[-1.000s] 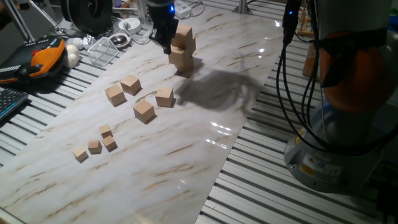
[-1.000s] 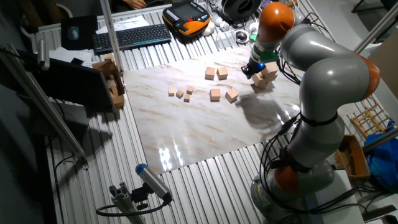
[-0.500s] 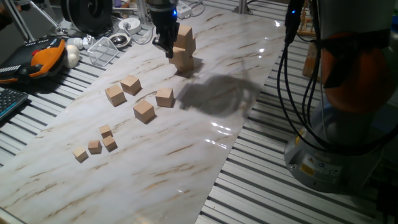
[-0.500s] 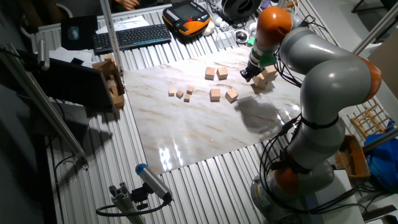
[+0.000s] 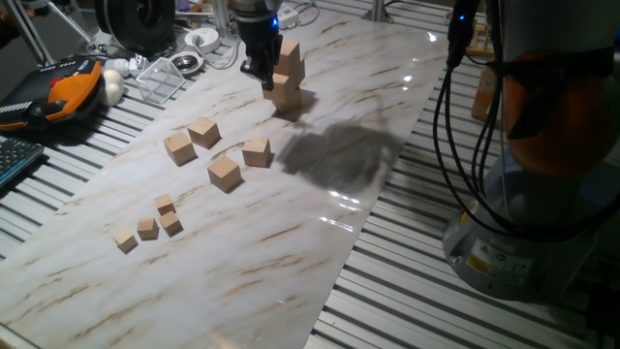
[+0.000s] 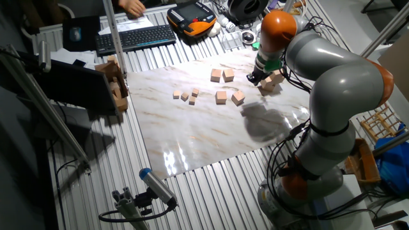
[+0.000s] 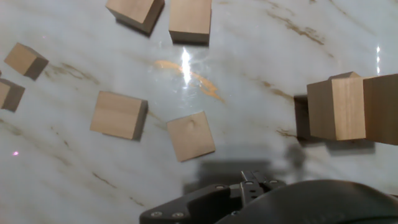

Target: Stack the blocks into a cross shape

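Several tan wooden blocks stand stacked (image 5: 287,76) at the far side of the marble board; the stack also shows in the other fixed view (image 6: 273,79) and at the right edge of the hand view (image 7: 348,109). Loose blocks lie nearer: one (image 5: 179,147), another (image 5: 203,131), a third (image 5: 257,152) and one more (image 5: 224,173). My gripper (image 5: 259,70) hangs just left of the stack, apart from it, with nothing in it. It also shows in the other fixed view (image 6: 255,76) and at the bottom of the hand view (image 7: 252,183). Its jaws are shut.
Several much smaller tan cubes (image 5: 155,225) lie near the board's front left. A wire basket (image 5: 160,79), an orange pendant (image 5: 68,89) and a keyboard (image 6: 135,37) sit beyond the board's edge. The arm's base (image 5: 523,242) stands to the right.
The gripper has shifted slightly toward the stack's left side. The arm's shadow on the board has drifted. No block has moved.
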`<state>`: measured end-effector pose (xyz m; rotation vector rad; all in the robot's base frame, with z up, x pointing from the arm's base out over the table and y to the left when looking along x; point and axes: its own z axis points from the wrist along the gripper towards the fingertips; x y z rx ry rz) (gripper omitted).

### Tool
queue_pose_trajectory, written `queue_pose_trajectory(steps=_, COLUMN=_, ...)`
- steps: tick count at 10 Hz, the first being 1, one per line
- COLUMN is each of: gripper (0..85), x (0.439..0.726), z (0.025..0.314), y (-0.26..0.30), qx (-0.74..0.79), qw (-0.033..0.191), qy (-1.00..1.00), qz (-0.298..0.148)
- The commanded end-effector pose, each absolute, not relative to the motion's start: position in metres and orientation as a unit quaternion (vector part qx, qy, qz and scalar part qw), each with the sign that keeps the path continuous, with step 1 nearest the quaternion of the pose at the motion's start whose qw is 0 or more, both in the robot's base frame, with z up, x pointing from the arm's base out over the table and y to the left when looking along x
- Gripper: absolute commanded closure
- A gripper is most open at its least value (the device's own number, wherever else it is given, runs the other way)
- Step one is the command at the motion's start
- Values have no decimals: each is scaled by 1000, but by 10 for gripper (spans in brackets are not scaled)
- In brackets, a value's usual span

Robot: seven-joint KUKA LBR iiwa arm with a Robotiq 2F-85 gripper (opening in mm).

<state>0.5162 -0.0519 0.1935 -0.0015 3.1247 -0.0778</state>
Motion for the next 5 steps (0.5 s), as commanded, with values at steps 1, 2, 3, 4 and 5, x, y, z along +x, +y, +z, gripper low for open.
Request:
queue_pose_trajectory(steps=1, gripper=850, x=516, z=194, y=-52, qx=0, qw=8, qy=999, qz=-32)
queue_pose_trajectory(steps=2, gripper=850, x=516, z=194, y=-53, qx=1, qw=11, qy=999, qz=-36)
queue_pose_trajectory(steps=3, gripper=850, x=516, z=194, y=-53, qx=6, qw=12, qy=999, qz=-34)
queue_pose_trajectory(steps=4, gripper=850, x=516, z=194, y=-53, qx=6, qw=9, qy=999, qz=-30)
queue_pose_trajectory(steps=5, gripper=850, x=515, z=195, y=-53, qx=6, qw=7, qy=1000, qz=-30)
